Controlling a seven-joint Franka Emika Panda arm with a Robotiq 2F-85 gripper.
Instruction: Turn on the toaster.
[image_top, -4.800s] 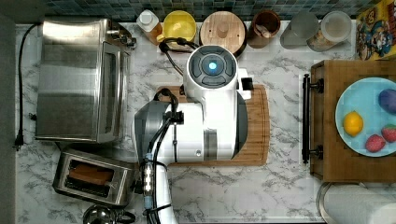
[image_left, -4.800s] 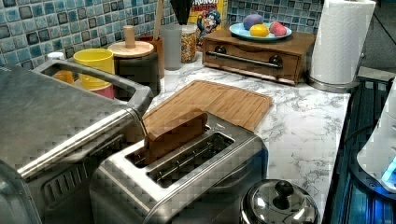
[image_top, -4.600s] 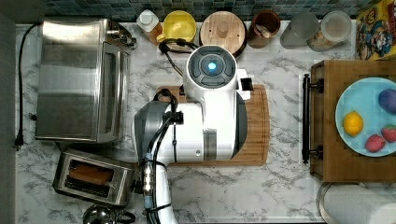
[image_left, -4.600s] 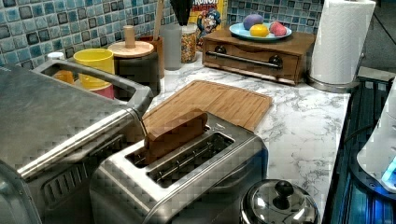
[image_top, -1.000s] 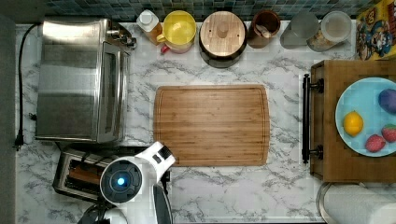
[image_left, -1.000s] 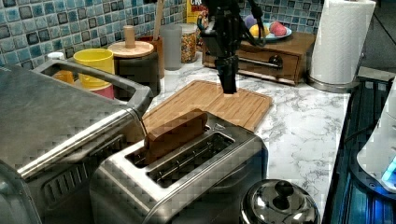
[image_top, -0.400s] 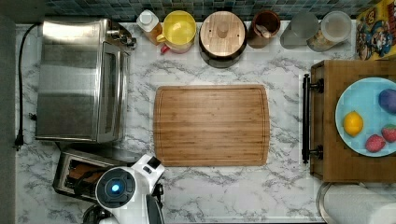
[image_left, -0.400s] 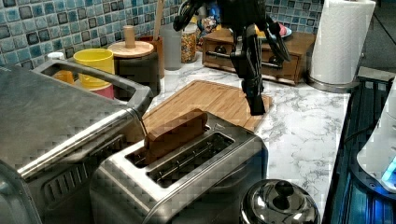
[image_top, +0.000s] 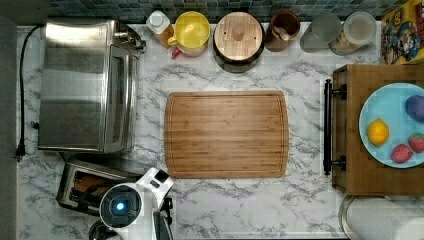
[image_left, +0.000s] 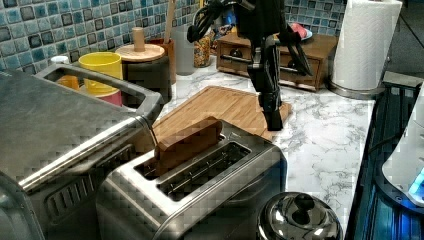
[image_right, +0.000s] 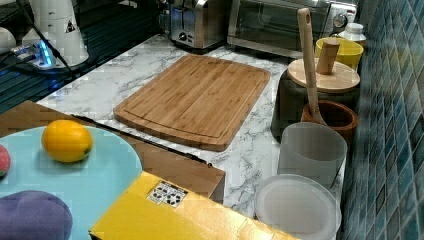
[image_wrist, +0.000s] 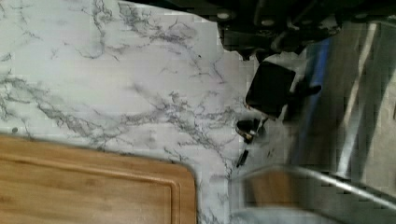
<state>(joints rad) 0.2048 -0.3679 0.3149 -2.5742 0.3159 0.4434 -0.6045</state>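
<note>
toaster (image_left: 200, 185) at left view's near bench (image_left: 325, 135), bread up; gripper (image_left: 272, 117) hanging beyond far end; jaws' state unreadable.

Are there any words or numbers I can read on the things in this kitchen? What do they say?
No text can be read here.
Yellow cardboard box: a small black-and-white printed patch, too blurred to read.
The same box in the top view: colourful printing, too small to read.
White robot base: a small dark triangular sign, too small to read.
Small shiny steel pop-up toaster: no lettering shows.
</note>
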